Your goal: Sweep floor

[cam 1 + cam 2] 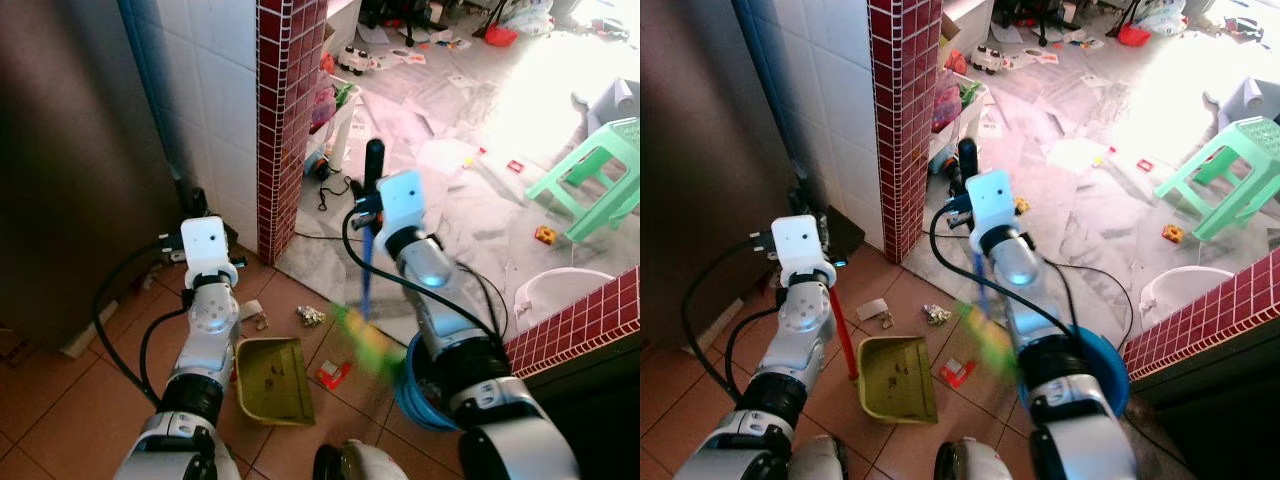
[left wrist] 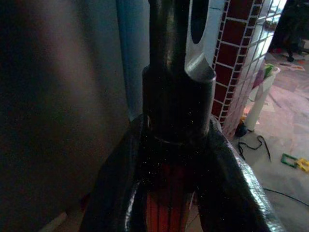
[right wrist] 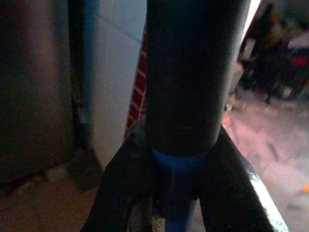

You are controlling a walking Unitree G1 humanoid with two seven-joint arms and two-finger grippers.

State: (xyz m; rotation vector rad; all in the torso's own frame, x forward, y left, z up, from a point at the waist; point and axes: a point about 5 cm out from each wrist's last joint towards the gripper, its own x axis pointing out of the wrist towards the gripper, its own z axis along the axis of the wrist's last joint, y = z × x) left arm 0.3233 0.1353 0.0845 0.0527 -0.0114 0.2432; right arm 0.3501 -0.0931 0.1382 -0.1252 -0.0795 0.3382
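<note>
My right claw point(image 3: 176, 193) pinches the broom point(image 1: 366, 280), my left claw point(image 2: 169, 193) pinches the dustpan point(image 1: 897, 378); the red scrap point(image 1: 957, 373) lies just right of that dustpan.

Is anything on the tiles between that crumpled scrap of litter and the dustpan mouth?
Nothing visible blocks it. The crumpled scrap lies on bare tile just beyond the open mouth of the dustpan. The red wrapper lies off to the pan's right side, out of that path.

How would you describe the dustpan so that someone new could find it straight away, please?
Start at the red-tiled pillar and look down to the terracotta floor in front of it. The dustpan lies there between the robot's arms, on a red handle held by the left gripper. It is olive-yellow, unlike the small scraps around it.
</note>
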